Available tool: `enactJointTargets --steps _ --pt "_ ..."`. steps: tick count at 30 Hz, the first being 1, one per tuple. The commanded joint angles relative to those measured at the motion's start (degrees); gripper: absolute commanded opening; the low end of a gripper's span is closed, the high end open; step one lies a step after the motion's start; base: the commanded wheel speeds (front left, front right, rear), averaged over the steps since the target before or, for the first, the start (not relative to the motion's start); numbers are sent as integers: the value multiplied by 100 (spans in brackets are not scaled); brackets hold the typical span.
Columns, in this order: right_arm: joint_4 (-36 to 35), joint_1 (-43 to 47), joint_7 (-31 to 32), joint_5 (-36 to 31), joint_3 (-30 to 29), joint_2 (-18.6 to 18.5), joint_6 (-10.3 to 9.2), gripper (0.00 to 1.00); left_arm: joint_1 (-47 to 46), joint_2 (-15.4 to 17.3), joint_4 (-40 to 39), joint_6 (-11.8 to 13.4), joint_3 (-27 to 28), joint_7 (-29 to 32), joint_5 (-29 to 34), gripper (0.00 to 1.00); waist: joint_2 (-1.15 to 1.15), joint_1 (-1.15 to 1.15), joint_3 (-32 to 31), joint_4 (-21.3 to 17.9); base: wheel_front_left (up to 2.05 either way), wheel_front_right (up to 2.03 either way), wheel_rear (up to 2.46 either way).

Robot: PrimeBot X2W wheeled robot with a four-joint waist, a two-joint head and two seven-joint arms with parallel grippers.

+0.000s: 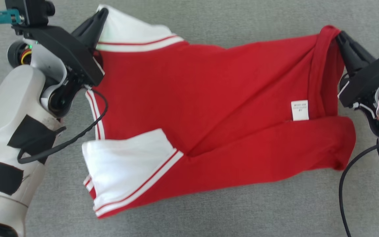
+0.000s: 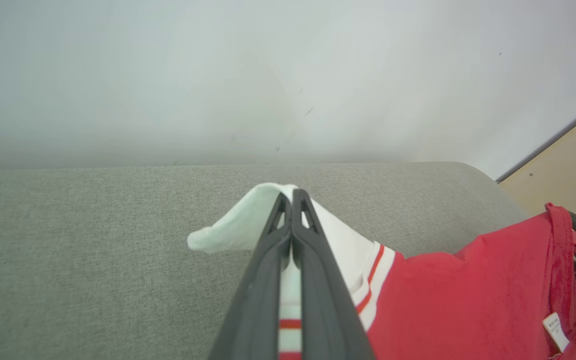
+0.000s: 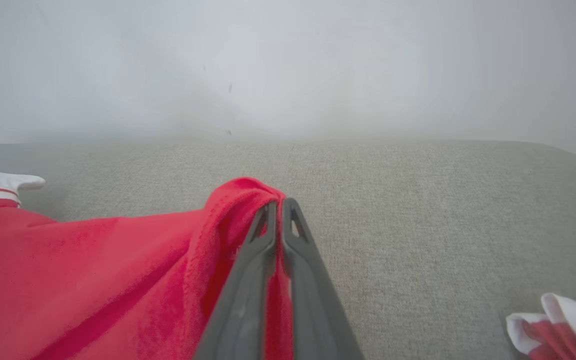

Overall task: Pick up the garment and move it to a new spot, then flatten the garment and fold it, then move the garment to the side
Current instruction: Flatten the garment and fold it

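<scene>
The garment (image 1: 209, 108) is a red shirt with white sleeves and red-striped trim, spread crumpled across the grey cushion. My left gripper (image 1: 101, 14) is shut on the white sleeve at the far left corner; in the left wrist view my left gripper (image 2: 290, 200) pinches that white cloth (image 2: 248, 225). My right gripper (image 1: 339, 36) is shut on the red hem at the far right corner, and the right wrist view shows my right gripper (image 3: 278, 205) closed with the red hem (image 3: 238, 200) bunched between the fingers. A white label (image 1: 299, 110) faces up near the right side.
The grey fabric surface (image 1: 209, 19) runs around the garment, with a pale wall (image 2: 268, 75) behind its far edge. Another red and white cloth (image 3: 558, 320) lies at the lower right of the right wrist view. Black cables (image 1: 350, 177) hang by both arms.
</scene>
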Motion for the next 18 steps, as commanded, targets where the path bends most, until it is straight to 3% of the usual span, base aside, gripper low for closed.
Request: enactJointTargets --steps 1,5,9,15,18 --pt "102 -155 -125 49 157 -94 -7 0 -75 -10 -74 2 -25 -106 -105 0 0 0 -12 75 0 0 0" --pt "212 -301 -411 254 484 -198 -7 0 -10 -18 -306 2 -93 -308 -195 0 0 0 -23 130 0 0 0" --pt "-94 -106 -695 463 993 -450 -7 0 296 215 -777 2 -201 -576 -243 0 0 0 -2 115 0 0 0" --pt "-679 365 -1164 426 1808 -1215 -7 0 1279 747 -2020 2 -271 -981 -296 0 0 0 59 126 0 0 0" --pt "-900 643 -1470 230 2237 -1661 -7 0 2116 1073 -3027 89 -328 -1150 -325 0 0 0 108 199 0 0 0"
